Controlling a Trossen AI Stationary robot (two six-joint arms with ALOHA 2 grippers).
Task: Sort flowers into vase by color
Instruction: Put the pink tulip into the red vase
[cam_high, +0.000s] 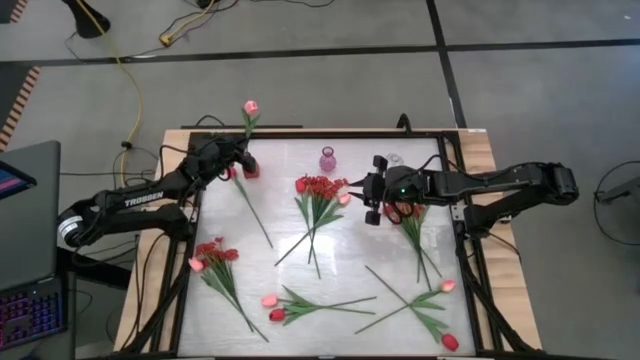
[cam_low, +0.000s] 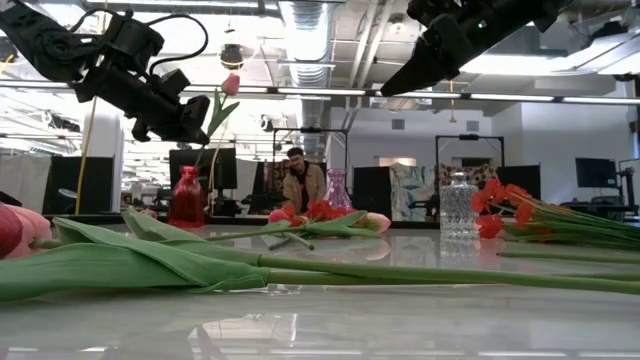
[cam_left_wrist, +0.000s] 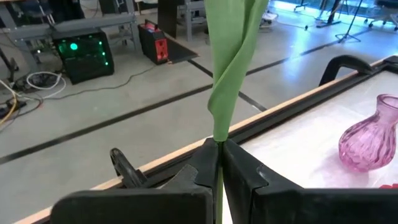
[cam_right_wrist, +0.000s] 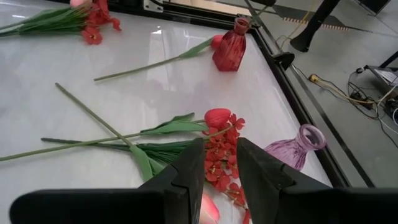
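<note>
red vase (cam_high: 249, 170), pink vase (cam_high: 328, 159), clear vase (cam_high: 394, 161)

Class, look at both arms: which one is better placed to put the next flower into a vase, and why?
Left. The left gripper is shut on a pink tulip, lifted just beside the red vase. The right gripper hangs open over the red flowers and holds nothing.
</note>
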